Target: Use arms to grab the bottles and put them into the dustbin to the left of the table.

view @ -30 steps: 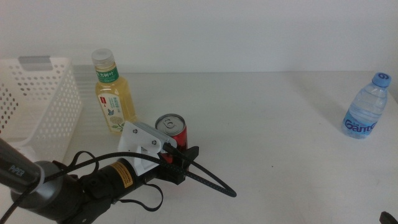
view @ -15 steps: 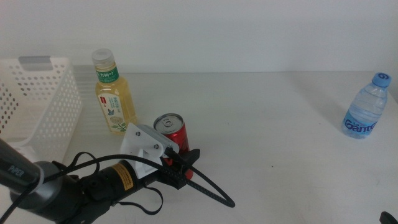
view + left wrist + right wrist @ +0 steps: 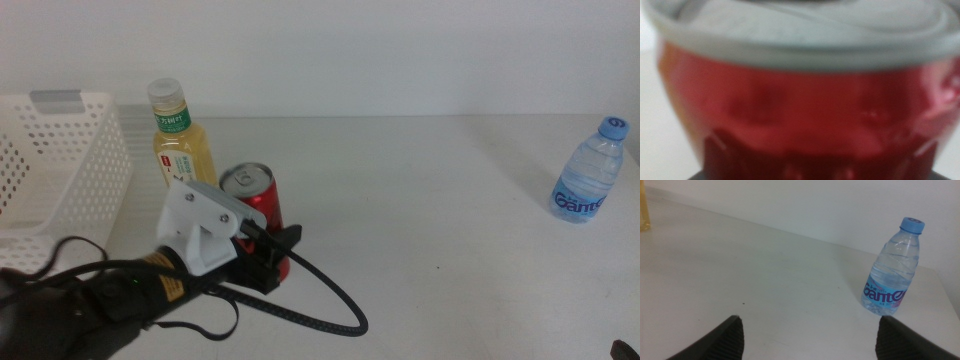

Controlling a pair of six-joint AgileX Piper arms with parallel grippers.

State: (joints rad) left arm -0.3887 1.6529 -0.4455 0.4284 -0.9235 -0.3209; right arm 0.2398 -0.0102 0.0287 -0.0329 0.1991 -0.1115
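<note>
- Left pincer (image 3: 268, 258) is closed around the slim red can (image 3: 252, 205), holding it near the bench's left front; in the left wrist view the can (image 3: 800, 100) fills the whole picture, blurred from closeness, so the jaws themselves are hidden there.
- From the middle view I cannot tell whether the can rests on the bench (image 3: 420, 200) or is lifted just clear of it.
- Yellow tea bottle (image 3: 182, 148) stands upright just behind the can, between it and the dustbin (image 3: 60, 170), untouched.
- Water bottle (image 3: 590, 170) stands upright at the far right of the bench, well apart from everything else; the right wrist view shows it (image 3: 890, 275) ahead of the right pincer (image 3: 807, 340), whose jaws are spread wide with nothing between them while that arm waits.
- The visible part of the dustbin holds no bottle, so by my judgement nothing is delivered yet: the can is in hand, and the tea and water bottles remain to be grasped.
</note>
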